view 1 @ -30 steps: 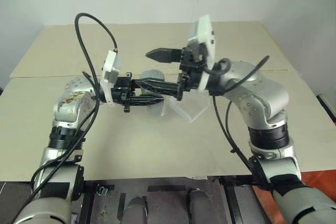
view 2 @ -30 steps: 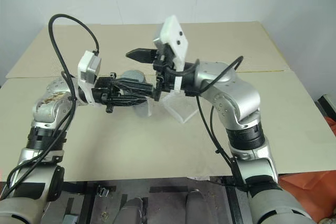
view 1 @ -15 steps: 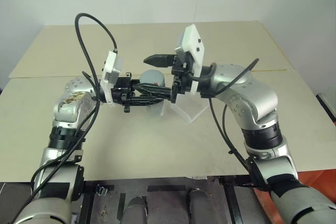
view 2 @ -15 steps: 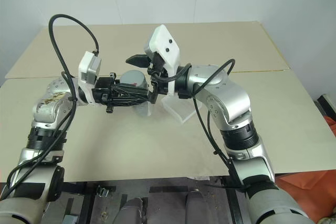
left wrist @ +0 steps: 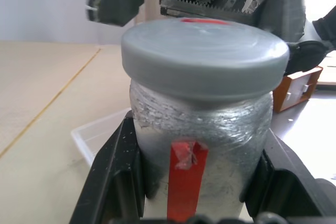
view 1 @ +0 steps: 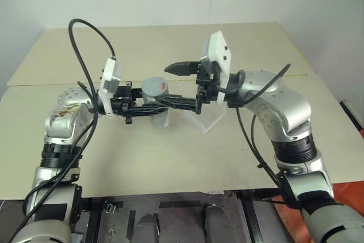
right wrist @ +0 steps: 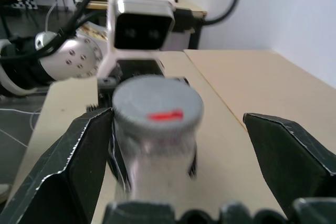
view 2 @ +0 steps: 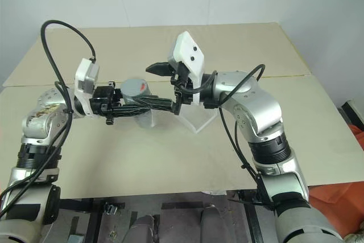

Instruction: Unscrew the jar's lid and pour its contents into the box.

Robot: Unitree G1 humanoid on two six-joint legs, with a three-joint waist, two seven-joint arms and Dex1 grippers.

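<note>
The left gripper [view 1: 165,106] reaches level toward the middle of the table [view 1: 170,157], and its two black fingers [left wrist: 113,174] are clamped on the body of the jar [view 1: 158,115], one on each side, holding it upright above the tabletop near the table's centre. The jar carries a strip of red tape [left wrist: 184,179] down its side, and its glass looks cloudy, so its contents cannot be made out. The lid [view 1: 155,89], grey and round with a small red mark on top, sits on the jar's mouth, not yet off. Just to the right of the jar, the box [view 1: 206,119] of clear plastic lies on the table, toward the middle and a little nearer the far edge than the near one; whether it touches the jar cannot be told. The right gripper [view 1: 183,86] comes in from the right, pointing level toward the jar, with its jaws spread wide: one finger [view 1: 181,68] stands beyond the lid, the other on the near side, and neither touches lid or jar.
</note>
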